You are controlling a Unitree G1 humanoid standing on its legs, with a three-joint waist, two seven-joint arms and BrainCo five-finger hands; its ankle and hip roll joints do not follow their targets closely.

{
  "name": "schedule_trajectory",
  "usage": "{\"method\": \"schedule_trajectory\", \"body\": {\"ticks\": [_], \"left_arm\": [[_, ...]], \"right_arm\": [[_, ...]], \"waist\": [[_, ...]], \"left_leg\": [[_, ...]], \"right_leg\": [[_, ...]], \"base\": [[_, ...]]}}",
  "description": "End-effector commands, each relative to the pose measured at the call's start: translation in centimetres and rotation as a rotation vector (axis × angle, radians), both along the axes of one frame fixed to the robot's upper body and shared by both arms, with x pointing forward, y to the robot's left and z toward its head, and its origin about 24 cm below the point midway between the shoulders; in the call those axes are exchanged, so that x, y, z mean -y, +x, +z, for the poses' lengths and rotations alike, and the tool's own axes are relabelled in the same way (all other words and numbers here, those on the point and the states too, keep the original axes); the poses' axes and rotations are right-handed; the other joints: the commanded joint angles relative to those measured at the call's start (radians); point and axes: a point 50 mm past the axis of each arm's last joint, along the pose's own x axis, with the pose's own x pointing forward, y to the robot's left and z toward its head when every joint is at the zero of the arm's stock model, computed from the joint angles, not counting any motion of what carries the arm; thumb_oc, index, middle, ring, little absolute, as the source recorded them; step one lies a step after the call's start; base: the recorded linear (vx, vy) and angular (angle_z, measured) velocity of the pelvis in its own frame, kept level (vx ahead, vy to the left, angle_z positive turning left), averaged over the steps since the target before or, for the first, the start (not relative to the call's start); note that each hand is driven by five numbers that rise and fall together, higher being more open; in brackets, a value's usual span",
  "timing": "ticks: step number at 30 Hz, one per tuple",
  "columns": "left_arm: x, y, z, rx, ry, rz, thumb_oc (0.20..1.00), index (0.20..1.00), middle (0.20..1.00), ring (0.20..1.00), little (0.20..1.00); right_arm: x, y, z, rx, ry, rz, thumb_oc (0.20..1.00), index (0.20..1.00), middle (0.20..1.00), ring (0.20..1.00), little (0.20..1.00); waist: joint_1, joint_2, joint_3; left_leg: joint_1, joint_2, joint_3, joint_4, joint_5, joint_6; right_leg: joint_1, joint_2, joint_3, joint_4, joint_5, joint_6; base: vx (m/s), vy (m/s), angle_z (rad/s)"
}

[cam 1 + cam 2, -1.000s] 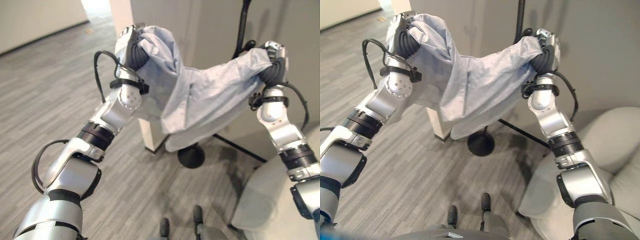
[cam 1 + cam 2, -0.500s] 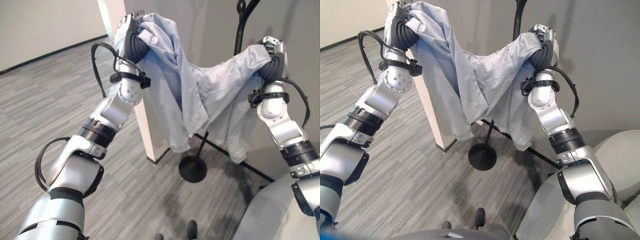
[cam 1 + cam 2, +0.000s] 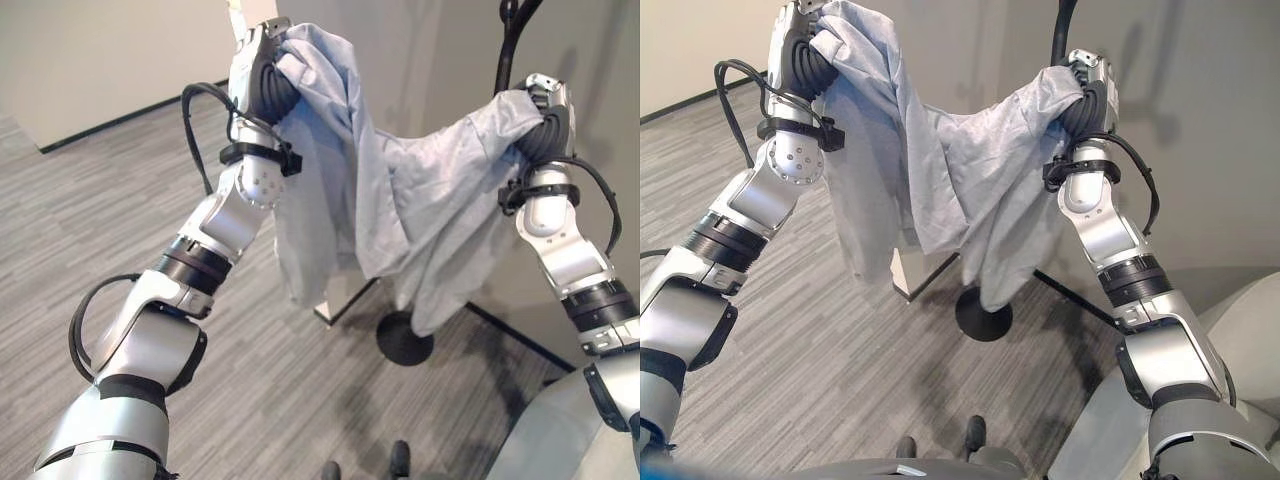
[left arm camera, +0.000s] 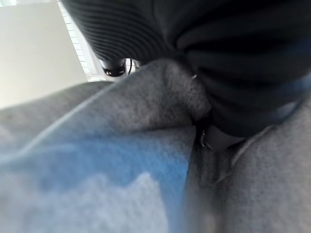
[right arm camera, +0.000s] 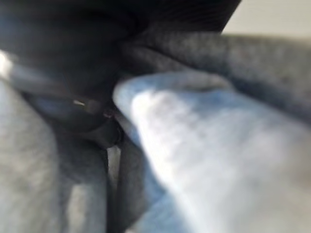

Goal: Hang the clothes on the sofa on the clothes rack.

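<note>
Left hand (image 3: 262,75) at 11 o'clock and right hand (image 3: 543,125) at 2 o'clock are each clamping a corner of the pale grey-blue cloth garment (image 3: 400,205), holding it spread in the air. It's hanging just in front of the black metal clothes rack (image 3: 512,40); the grey upholstered sofa (image 3: 1160,420) is sitting at 5 o'clock. Pickup looks done; draping over the rack and letting go are pending.

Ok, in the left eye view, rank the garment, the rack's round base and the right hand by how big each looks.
1. Light grey garment, by far the largest, spread between both raised hands.
2. and 3. Rack base and right hand: they look about alike; the hand is nearer the camera and partly wrapped in cloth, so unranked.
</note>
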Motion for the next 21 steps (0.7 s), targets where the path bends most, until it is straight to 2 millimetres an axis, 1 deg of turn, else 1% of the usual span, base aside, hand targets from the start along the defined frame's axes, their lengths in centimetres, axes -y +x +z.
{"method": "schedule_trajectory", "body": {"ticks": [1, 2, 3, 5, 6, 8, 9, 10, 11, 12, 13, 15, 16, 17, 18, 19, 20, 21], "left_arm": [[-1.2, -0.4, 3.3, 0.111, 0.018, 0.029, 0.200, 0.200, 0.200, 0.200, 0.200], [-1.1, -0.5, 3.3, 0.117, 0.017, 0.027, 0.200, 0.200, 0.200, 0.200, 0.200], [-1.1, -0.5, 3.3, 0.117, 0.017, 0.027, 0.200, 0.200, 0.200, 0.200, 0.200], [-1.1, -0.6, 3.3, 0.121, 0.006, 0.021, 0.200, 0.200, 0.200, 0.200, 0.200], [-1.0, -0.6, 3.4, 0.125, 0.004, 0.020, 0.200, 0.200, 0.200, 0.200, 0.200], [-0.4, -0.7, 4.0, 0.146, 0.000, 0.003, 0.200, 0.200, 0.200, 0.200, 0.200], [-0.4, -0.7, 4.1, 0.148, -0.001, 0.003, 0.200, 0.200, 0.200, 0.200, 0.200], [-0.3, -0.7, 4.2, 0.156, -0.004, 0.003, 0.200, 0.200, 0.200, 0.200, 0.200], [-0.5, -1.0, 4.7, 0.177, 0.002, 0.008, 0.200, 0.200, 0.200, 0.200, 0.200], [-0.7, -1.1, 4.9, 0.195, 0.004, 0.014, 0.200, 0.200, 0.200, 0.200, 0.200], [-0.7, -1.1, 4.9, 0.195, 0.004, 0.014, 0.200, 0.200, 0.200, 0.200, 0.200], [-0.6, -1.3, 5.5, 0.218, 0.016, 0.004, 0.200, 0.200, 0.200, 0.200, 0.200], [-0.8, -1.5, 5.5, 0.222, 0.011, 0.003, 0.200, 0.200, 0.200, 0.200, 0.200], [-0.7, -1.5, 5.0, 0.212, -0.007, -0.006, 0.200, 0.200, 0.200, 0.200, 0.200], [-0.7, -1.5, 4.9, 0.210, -0.007, -0.006, 0.200, 0.200, 0.200, 0.200, 0.200], [-0.5, -1.5, 4.7, 0.204, -0.015, -0.021, 0.200, 0.200, 0.200, 0.200, 0.200], [-0.5, -1.4, 4.3, 0.194, -0.029, -0.021, 0.200, 0.200, 0.200, 0.200, 0.200], [-0.3, -1.3, 4.0, 0.185, -0.032, -0.027, 0.200, 0.200, 0.200, 0.200, 0.200]], "right_arm": [[0.5, -0.6, 4.1, 0.146, -0.019, -0.013, 0.200, 0.200, 0.200, 0.200, 0.200], [0.5, -0.7, 4.1, 0.151, -0.014, -0.012, 0.200, 0.200, 0.200, 0.200, 0.200], [0.6, -0.7, 4.1, 0.151, -0.014, -0.012, 0.200, 0.200, 0.200, 0.200, 0.200], [0.6, -0.8, 4.1, 0.156, -0.001, -0.009, 0.200, 0.200, 0.200, 0.200, 0.200], [0.6, -0.8, 4.3, 0.162, 0.000, -0.015, 0.200, 0.200, 0.200, 0.200, 0.200], [0.4, -0.8, 5.3, 0.191, -0.002, -0.014, 0.200, 0.200, 0.200, 0.200, 0.200], [0.4, -0.8, 5.3, 0.193, -0.002, -0.014, 0.200, 0.200, 0.200, 0.200, 0.200], [0.1, -0.9, 5.7, 0.211, 0.001, -0.009, 0.200, 0.200, 0.200, 0.200, 0.200], [0.1, -1.2, 6.3, 0.236, -0.008, -0.010, 0.200, 0.200, 0.200, 0.200, 0.200], [0.2, -1.3, 6.4, 0.246, -0.014, -0.015, 0.200, 0.200, 0.200, 0.200, 0.200], [0.2, -1.3, 6.4, 0.246, -0.014, -0.014, 0.200, 0.200, 0.200, 0.200, 0.200], [0.6, -1.6, 6.9, 0.264, -0.029, -0.026, 0.200, 0.200, 0.200, 0.200, 0.200], [0.7, -1.8, 7.2, 0.267, -0.044, -0.026, 0.200, 0.200, 0.200, 0.200, 0.200], [0.7, -1.8, 6.8, 0.261, -0.038, -0.020, 0.200, 0.200, 0.200, 0.200, 0.200], [0.7, -1.8, 6.7, 0.259, -0.038, -0.020, 0.200, 0.200, 0.200, 0.200, 0.200], [0.8, -1.9, 6.6, 0.251, -0.064, -0.019, 0.200, 0.200, 0.200, 0.200, 0.200], [1.0, -1.9, 6.6, 0.250, -0.063, -0.018, 0.200, 0.200, 0.200, 0.200, 0.200], [1.2, -2.0, 6.4, 0.239, -0.070, -0.020, 0.200, 0.200, 0.200, 0.200, 0.200]], "waist": [[0.042, 0.034, -0.067], [0.043, 0.037, -0.058], [0.045, 0.036, -0.057], [0.040, 0.042, -0.042], [0.037, 0.044, -0.037], [0.024, 0.058, -0.020], [0.025, 0.060, -0.020], [0.015, 0.066, -0.006], [0.007, 0.071, 0.000], [-0.003, 0.069, 0.005], [-0.003, 0.070, 0.005], [-0.005, 0.052, -0.002], [0.001, 0.026, -0.012], [0.000, 0.017, -0.022], [-0.002, 0.020, -0.024], [-0.004, 0.018, -0.035], [-0.009, 0.018, -0.044], [-0.015, 0.018, -0.052]], "left_leg": [[-0.022, 0.007, 0.126, 0.012, -0.039, -0.029], [-0.018, 0.007, 0.130, 0.013, -0.042, -0.024], [-0.018, 0.007, 0.132, 0.014, -0.042, -0.024], [-0.009, 0.009, 0.130, 0.015, -0.045, -0.021], [-0.005, 0.014, 0.127, 0.014, -0.048, -0.024], [-0.002, 0.054, 0.118, 0.013, -0.053, -0.043], [-0.004, 0.056, 0.119, 0.014, -0.055, -0.043], [0.001, 0.074, 0.116, 0.015, -0.058, -0.054], [0.018, 0.098, 0.111, 0.013, -0.076, -0.072], [0.054, 0.122, 0.108, 0.004, -0.098, -0.092], [0.055, 0.124, 0.108, 0.004, -0.100, -0.093], [0.070, 0.145, 0.102, 0.003, -0.117, -0.119], [0.097, 0.186, 0.114, 0.003, -0.131, -0.145], [0.105, 0.221, 0.122, 0.003, -0.116, -0.159], [0.105, 0.224, 0.120, 0.003, -0.117, -0.162], [0.103, 0.253, 0.126, 0.003, -0.095, -0.172], [0.094, 0.274, 0.123, 0.004, -0.069, -0.181], [0.088, 0.293, 0.119, 0.007, -0.049, -0.179]], "right_leg": [[0.044, -0.057, 0.010, 0.155, -0.152, 0.182], [0.022, -0.063, 0.015, 0.210, -0.158, 0.183], [0.016, -0.065, 0.017, 0.222, -0.164, 0.183], [-0.018, -0.074, 0.027, 0.285, -0.155, 0.184], [-0.031, -0.083, 0.034, 0.286, -0.146, 0.185], [-0.090, -0.128, 0.059, 0.241, -0.110, 0.190], [-0.092, -0.126, 0.059, 0.241, -0.109, 0.190], [-0.129, -0.155, 0.075, 0.220, -0.092, 0.195], [-0.163, -0.198, 0.090, 0.152, -0.063, 0.211], [-0.198, -0.222, 0.095, 0.102, -0.028, 0.224], [-0.196, -0.220, 0.094, 0.099, -0.026, 0.224], [-0.168, -0.224, 0.080, 0.064, -0.007, 0.224], [-0.153, -0.224, 0.054, 0.082, 0.001, 0.224], [-0.142, -0.212, 0.040, 0.098, -0.005, 0.224], [-0.140, -0.210, 0.036, 0.099, -0.007, 0.224], [-0.126, -0.198, 0.023, 0.109, -0.018, 0.224], [-0.110, -0.175, 0.013, 0.115, -0.034, 0.224], [-0.093, -0.155, 0.011, 0.113, -0.055, 0.224]], "base": [[0.01, 0.170, -0.10], [0.00, 0.124, -0.26], [0.01, 0.057, -0.40], [0.04, 0.007, -0.28], [0.09, -0.139, 0.04], [0.08, -0.194, 0.17], [0.03, -0.151, 0.10], [0.11, -0.260, -0.06], [0.24, -0.496, -0.20], [0.22, -0.415, -0.21], [0.20, -0.386, -0.15], [0.20, -0.489, 0.12], [0.31, -0.727, 0.56], [0.25, -0.558, 0.76], [0.18, -0.363, 0.49], [0.13, -0.315, 0.45], [0.19, -0.450, 0.30], [0.18, -0.435, 0.43]]}}
